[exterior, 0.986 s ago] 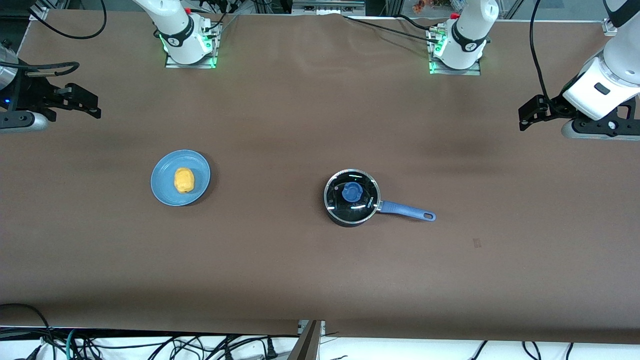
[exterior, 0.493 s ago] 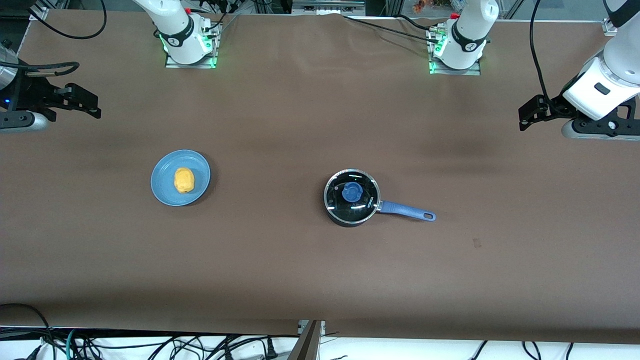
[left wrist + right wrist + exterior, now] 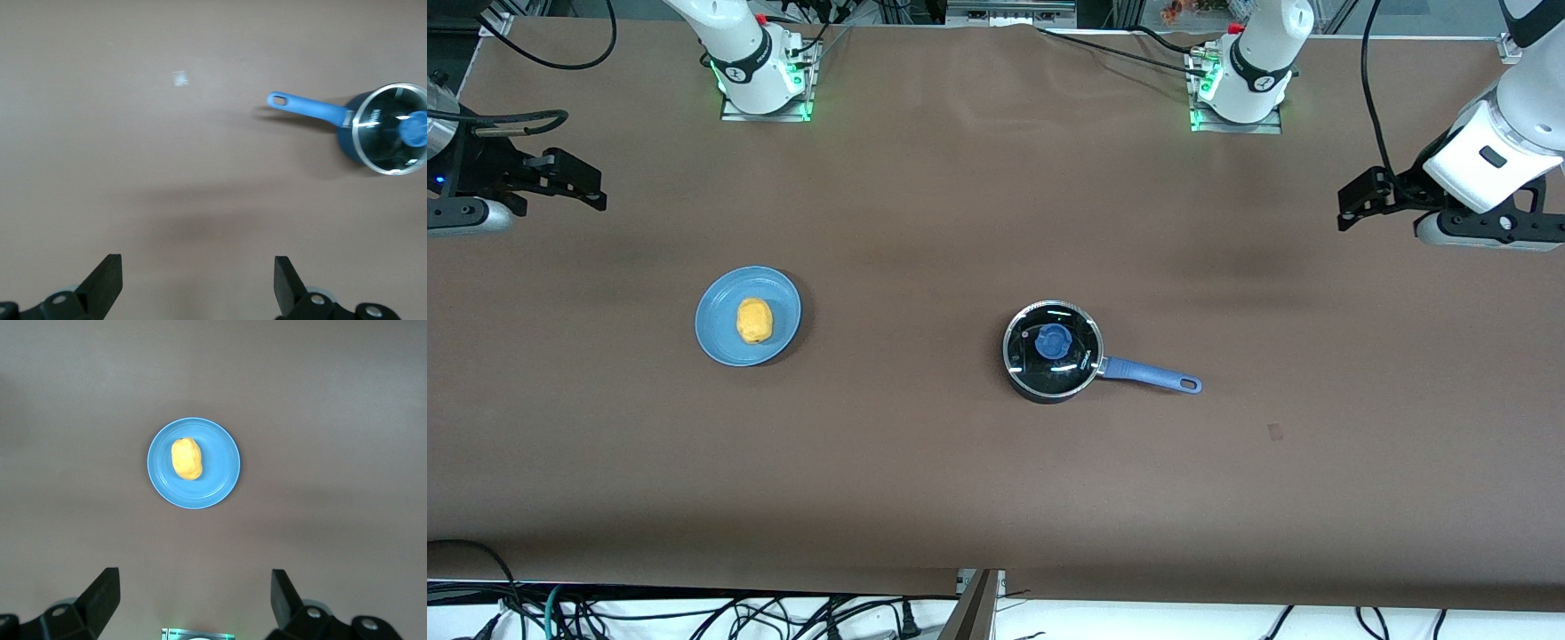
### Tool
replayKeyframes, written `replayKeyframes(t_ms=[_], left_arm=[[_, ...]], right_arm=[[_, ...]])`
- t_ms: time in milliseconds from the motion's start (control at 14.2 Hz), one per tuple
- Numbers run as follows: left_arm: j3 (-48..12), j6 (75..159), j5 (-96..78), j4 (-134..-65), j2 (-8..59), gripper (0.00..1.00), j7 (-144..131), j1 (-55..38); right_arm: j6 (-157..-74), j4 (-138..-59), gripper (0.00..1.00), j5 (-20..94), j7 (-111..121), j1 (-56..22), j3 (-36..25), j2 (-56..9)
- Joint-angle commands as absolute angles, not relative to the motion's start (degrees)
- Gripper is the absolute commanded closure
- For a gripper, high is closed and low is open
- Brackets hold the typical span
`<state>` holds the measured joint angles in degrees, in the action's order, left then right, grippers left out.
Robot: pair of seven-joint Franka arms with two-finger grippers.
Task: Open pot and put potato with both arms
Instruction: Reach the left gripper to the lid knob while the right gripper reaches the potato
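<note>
**Lid on, potato on plate: no grasp made yet**

You have the brown table [image 3: 978,480] with both task items untouched. The left arm's black two-finger gripper [image 3: 1352,200] hangs over the table's edge at the left arm's end, fingers spread wide and empty, as the left wrist view confirms [image 3: 198,287]. The right arm's black gripper [image 3: 583,182] hangs over the right arm's end, fingers likewise apart and holding nothing [image 3: 195,600].

The step in hand, by my judgement, is the approach before opening. Your next move calls for one gripper to come down squarely over the lid's blue knob [image 3: 1054,341] and close on it, then lift straight up; the other must take the potato across its narrow width.

The small round black saucepan [image 3: 1053,351] sits near the table's middle, its long blue handle [image 3: 1152,374] pointing toward the left arm's end, its clear glass lid [image 3: 1072,329] seated flush. The flat blue plate [image 3: 716,342] lies well apart from it, toward the right arm's end. The small oval yellow-orange potato [image 3: 753,321] rests on the plate's centre, lumpy and whole.
</note>
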<state>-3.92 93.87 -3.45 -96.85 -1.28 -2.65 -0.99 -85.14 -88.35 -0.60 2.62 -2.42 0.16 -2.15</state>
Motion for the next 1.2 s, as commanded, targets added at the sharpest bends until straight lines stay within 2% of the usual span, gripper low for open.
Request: replayKeyframes(t_ms=[0, 211, 352, 423, 493, 634, 915, 1127], left_arm=[[-3.52, 94.22, -5.54, -93.79, 3.05, 0.0, -0.7, -0.88], [-3.43, 95.36, -4.14, -92.12, 6.58, 0.0, -0.79, -0.71], [-3.08, 94.75, -4.48, -91.85, 6.59, 0.0, -0.79, 1.13], [-3.25, 93.79, -4.48, -92.37, 8.07, 0.0, -1.14, 0.79], [-3.34, 89.08, -4.48, -91.59, 9.74, 0.0, -0.62, 1.4], [-3.95, 88.76, -5.97, -91.23, 12.46, 0.0, -2.53, -0.69], [-4.31, 95.69, -9.83, -84.3, 22.31, 0.0, -17.19, -9.12], [-4.31, 105.52, -10.28, -83.06, 28.01, 0.0, -23.63, -17.56]], right_arm=[[-84.64, -86.4, 0.0, -0.17, 2.64, -2.11, 0.26, -3.08], [-84.64, -86.4, 0.0, -0.09, 2.29, -2.2, 0.26, -3.08], [-84.64, -86.4, 0.0, -0.17, 2.63, -2.2, 0.26, -3.08], [-84.64, -86.4, 0.0, -0.18, 2.72, -2.2, 0.26, -3.08], [-84.64, -86.4, 0.0, -0.09, 2.72, -2.2, 0.35, -3.16], [-84.64, -86.4, 0.0, -0.09, 2.55, -2.2, 0.35, -3.16], [-86.47, -86.48, 0.0, -0.7, 2.2, -2.37, 0.44, -5.62], [-91.48, -87.8, 0.0, -0.97, 2.37, -2.64, 0.62, -9.66]])
